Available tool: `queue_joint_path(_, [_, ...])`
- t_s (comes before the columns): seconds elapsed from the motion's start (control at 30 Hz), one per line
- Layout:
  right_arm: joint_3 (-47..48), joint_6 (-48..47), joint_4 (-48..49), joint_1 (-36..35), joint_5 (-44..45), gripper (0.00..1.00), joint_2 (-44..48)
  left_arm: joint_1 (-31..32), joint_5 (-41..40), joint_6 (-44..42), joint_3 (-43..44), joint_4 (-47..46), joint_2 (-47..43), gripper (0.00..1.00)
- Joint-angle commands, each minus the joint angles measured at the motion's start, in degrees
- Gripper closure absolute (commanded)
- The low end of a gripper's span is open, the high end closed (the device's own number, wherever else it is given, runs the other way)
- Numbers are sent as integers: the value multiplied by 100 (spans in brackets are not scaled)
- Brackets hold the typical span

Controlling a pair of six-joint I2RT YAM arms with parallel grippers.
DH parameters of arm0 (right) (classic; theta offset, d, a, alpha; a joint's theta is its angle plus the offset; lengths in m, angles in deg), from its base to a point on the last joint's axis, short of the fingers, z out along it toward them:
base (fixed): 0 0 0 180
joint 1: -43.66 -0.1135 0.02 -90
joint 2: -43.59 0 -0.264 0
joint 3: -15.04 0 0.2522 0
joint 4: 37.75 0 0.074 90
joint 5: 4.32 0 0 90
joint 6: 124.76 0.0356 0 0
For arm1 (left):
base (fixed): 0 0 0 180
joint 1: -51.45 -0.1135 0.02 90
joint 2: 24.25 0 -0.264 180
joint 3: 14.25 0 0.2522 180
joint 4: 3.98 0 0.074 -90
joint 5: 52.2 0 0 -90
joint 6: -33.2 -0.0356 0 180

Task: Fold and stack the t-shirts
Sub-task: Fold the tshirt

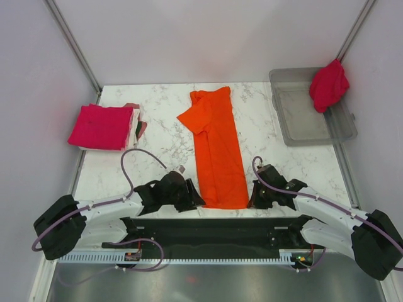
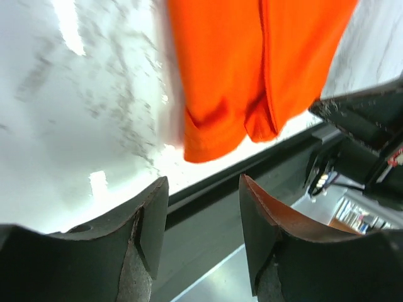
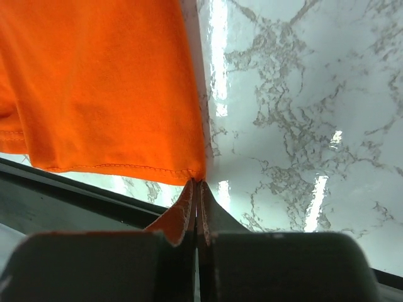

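At near edge of table [image 1: 157, 104] — orange t-shirt [image 1: 217, 157] lies as long strip, axis running near-to-far, hem nearest both arms. Right gripper [image 3: 197, 184] pinched shut, apparently on right hem corner. Left gripper [image 2: 203, 182] open, left hem corner just ahead, untouched — you'd judge that side next.

No legible text, brand, number or sign in any view. Only candidate: a small red-and-white tag [image 2: 397, 157] on the dark hardware at the right edge of the left wrist view, too blurred to read.
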Motion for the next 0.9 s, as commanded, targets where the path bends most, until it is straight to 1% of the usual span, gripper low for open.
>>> queue_joint_path(0.0, [75, 22, 140, -30, -36, 100, 12, -264, -110, -211, 206, 222, -53, 44])
queue_joint_path(0.03, [75, 39, 140, -30, -45, 100, 12, -290, -127, -229, 241, 223, -1, 45])
queue_joint_path(0.07, [66, 30, 149, -30, -54, 100, 3, -334, -145, -264, 328, 223, 61, 49])
queue_joint_path(0.13, [57, 21, 158, -30, -80, 100, -14, -343, -171, -343, 434, 223, 272, 52])
queue_joint_path(0.23, [22, 39, 175, -38, -106, 100, 21, -352, -206, -352, 584, 188, 535, 53])
queue_joint_path(0.3, [-22, 74, 175, -38, -106, 100, 100, -361, -224, -369, 663, 152, 658, 57])
queue_joint_path(0.4, [-48, 109, 167, -38, -115, 100, 205, -352, -189, -361, 707, 109, 869, 59])
queue_joint_path(0.5, [-48, 100, 158, -38, -133, 100, 223, -343, -154, -326, 663, 65, 984, 59])
queue_joint_path(0.53, [-48, 109, 158, -38, -133, 100, 223, -343, -128, -325, 637, 47, 1002, 63])
queue_joint_path(0.6, [-39, 109, 158, -47, -133, 100, 223, -344, -92, -299, 602, -14, 1011, 73])
queue_joint_path(0.63, [-48, 109, 158, -47, -141, 100, 223, -335, -57, -273, 567, -76, 993, 84])
queue_joint_path(0.7, [-57, 109, 158, -56, -142, 100, 240, -300, -40, -238, 549, -120, 967, 96])
queue_joint_path(0.73, [-48, 118, 167, -56, -142, 100, 249, -291, -31, -229, 549, -120, 949, 98])
queue_joint_path(0.87, [-22, 118, 97, -74, -150, 100, 311, -194, 57, -150, 522, -120, 861, 98])
